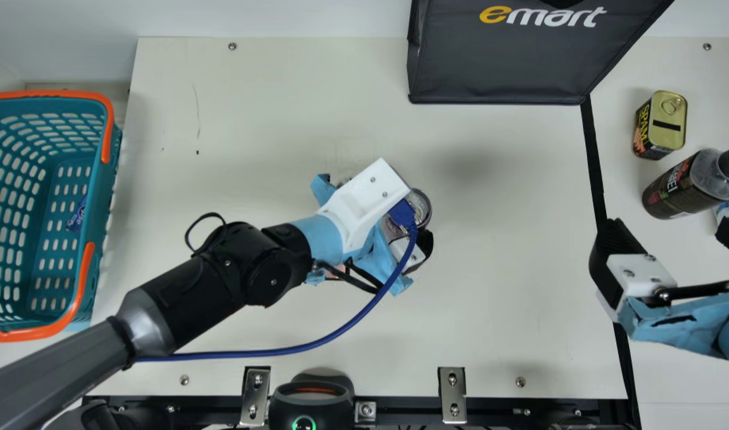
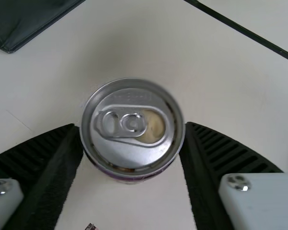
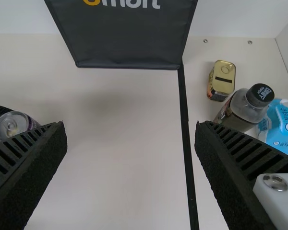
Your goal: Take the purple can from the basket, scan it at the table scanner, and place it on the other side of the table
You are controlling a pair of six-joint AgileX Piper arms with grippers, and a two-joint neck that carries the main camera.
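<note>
- My left fingers (image 1: pixel 425 242) were clenched on the purple can (image 2: pixel 132 158), one on either side, around the middle of the bench (image 1: pixel 489 269).
- I had my right fingers (image 1: pixel 606 251) spread apart by the black strip (image 1: pixel 591 155).
- The basket (image 1: pixel 95 209) sat at my left.

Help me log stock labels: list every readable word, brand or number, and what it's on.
"emart": black shopping bag
"SPAM": rectangular tin
Too small or blurred to read: print on the dark bottle, blue-and-white packet, purple can, and blue wrapper in the teal basket.
</note>
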